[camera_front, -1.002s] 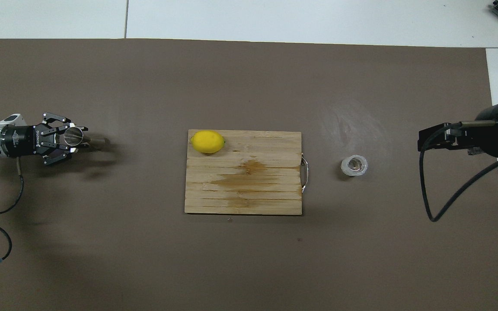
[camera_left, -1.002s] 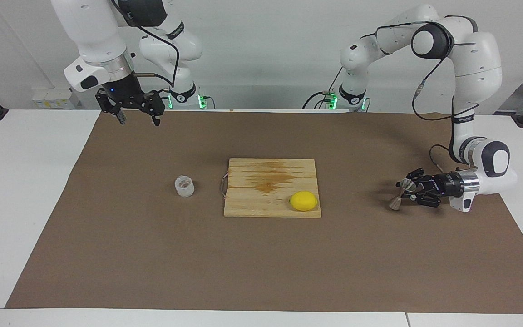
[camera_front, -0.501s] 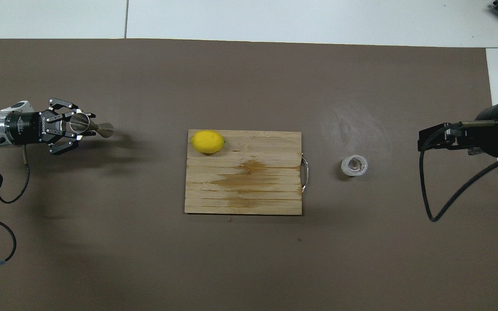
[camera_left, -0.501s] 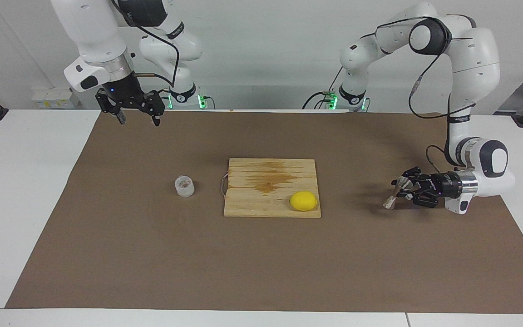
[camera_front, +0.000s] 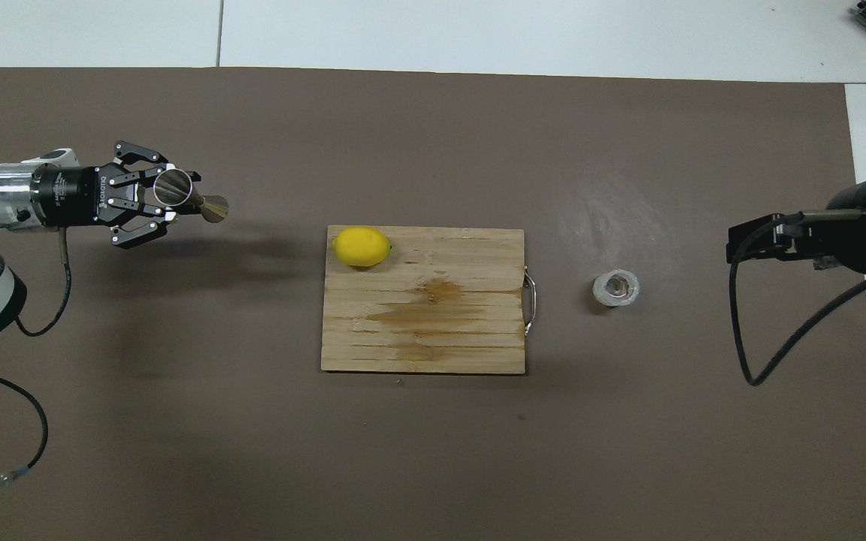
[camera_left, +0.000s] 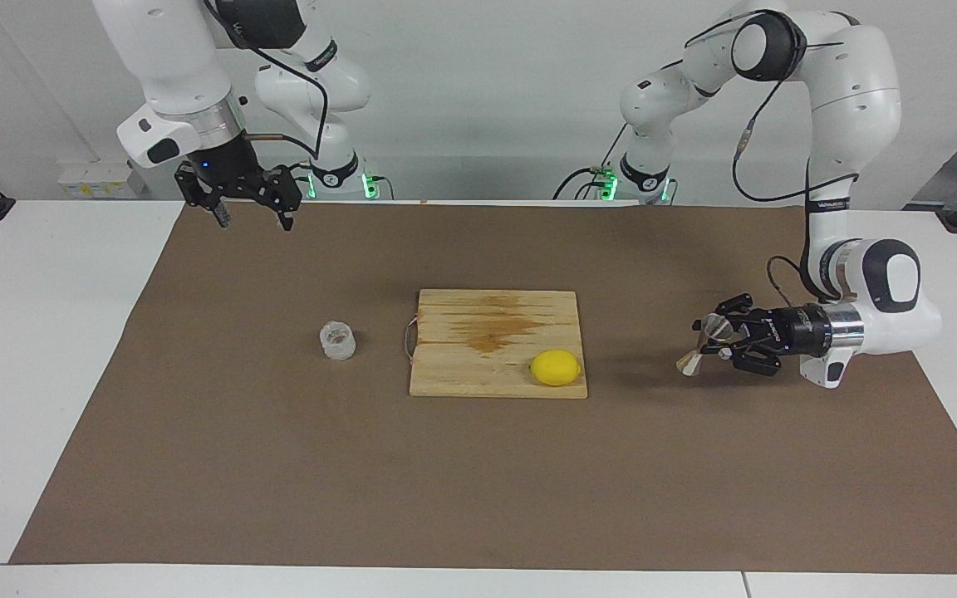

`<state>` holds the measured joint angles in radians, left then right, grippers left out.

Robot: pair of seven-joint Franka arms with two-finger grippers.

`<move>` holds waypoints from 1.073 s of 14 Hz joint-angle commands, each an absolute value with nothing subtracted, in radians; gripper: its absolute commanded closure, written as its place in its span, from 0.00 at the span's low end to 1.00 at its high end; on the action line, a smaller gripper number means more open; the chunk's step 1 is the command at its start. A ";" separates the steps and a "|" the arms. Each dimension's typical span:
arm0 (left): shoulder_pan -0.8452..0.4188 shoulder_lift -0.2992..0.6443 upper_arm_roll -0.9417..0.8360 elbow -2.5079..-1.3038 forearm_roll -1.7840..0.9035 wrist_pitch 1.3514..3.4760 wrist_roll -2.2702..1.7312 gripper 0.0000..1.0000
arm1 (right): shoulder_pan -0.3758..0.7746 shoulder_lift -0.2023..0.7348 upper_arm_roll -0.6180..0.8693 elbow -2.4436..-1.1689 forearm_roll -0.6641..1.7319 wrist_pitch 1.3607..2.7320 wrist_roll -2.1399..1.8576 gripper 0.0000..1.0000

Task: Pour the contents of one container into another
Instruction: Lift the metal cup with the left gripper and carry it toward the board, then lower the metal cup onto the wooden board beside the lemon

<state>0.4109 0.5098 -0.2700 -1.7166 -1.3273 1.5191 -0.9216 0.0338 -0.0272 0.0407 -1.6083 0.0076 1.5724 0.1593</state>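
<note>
Jigger [camera_left: 701,343] first: in the facing view you see it tilted in the air, pinched at its waist by the left gripper [camera_left: 723,341], which reaches in level over the brown mat [camera_left: 279,465] at about three o'clock from the cutting board [camera_left: 478,365]. Your glass cup [camera_left: 337,340] stands upright on the surface at nine o'clock from the board, and a lemon [camera_left: 555,367] sits on the board's corner. The right gripper [camera_left: 250,214] waits high at the mat's edge, jaws spread. From overhead, the jigger [camera_front: 189,199] appears at ten o'clock from the board [camera_front: 403,353], in the left gripper [camera_front: 166,199], with the cup [camera_front: 616,288] at three o'clock; the right gripper's tips are hidden.
</note>
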 commanded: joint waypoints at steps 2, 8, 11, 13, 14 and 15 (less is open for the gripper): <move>0.319 0.365 -0.256 -1.887 -1.463 1.620 -0.920 1.00 | 0.023 -0.049 0.048 -1.634 0.011 1.574 0.167 0.00; 0.147 0.285 -0.256 -2.028 -1.659 1.781 -0.804 1.00 | 0.023 -0.049 0.048 -1.634 0.011 1.574 0.167 0.00; 0.062 0.269 -0.256 -2.100 -1.782 1.866 -0.717 1.00 | 0.023 -0.049 0.048 -1.634 0.011 1.574 0.167 0.00; -0.003 0.238 -0.256 -2.144 -1.860 1.922 -0.661 1.00 | 0.023 -0.049 0.048 -1.634 0.011 1.574 0.167 0.00; -0.030 0.229 -0.256 -2.158 -1.883 1.943 -0.637 1.00 | 0.023 -0.049 0.048 -1.634 0.011 1.574 0.167 0.00; -0.055 0.222 -0.256 -2.169 -1.910 1.966 -0.614 1.00 | 0.023 -0.049 0.048 -1.634 0.011 1.574 0.167 0.00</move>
